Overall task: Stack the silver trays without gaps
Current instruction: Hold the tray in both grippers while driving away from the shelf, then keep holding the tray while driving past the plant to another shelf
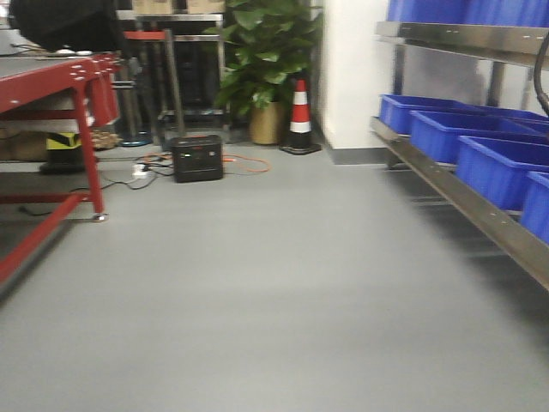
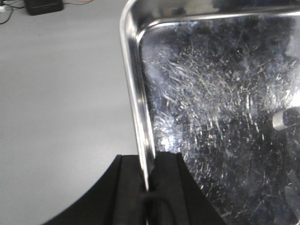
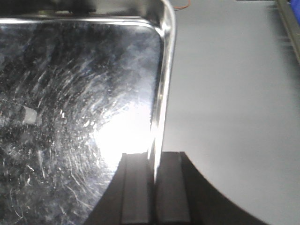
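left gripper (image 2: 149, 187): jaws closed tight on left rim of silver tray (image 2: 220, 117) | right gripper (image 3: 154, 176): jaws pinching its right rim | tray: held above grey floor (image 2: 61, 103)

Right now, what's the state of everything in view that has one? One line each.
silver tray: held over the floor, gripped at both side rims
left gripper: shut on its left rim
right gripper: shut on its right rim
traffic cone: upright
blue bins: on the shelf, upright, open-topped
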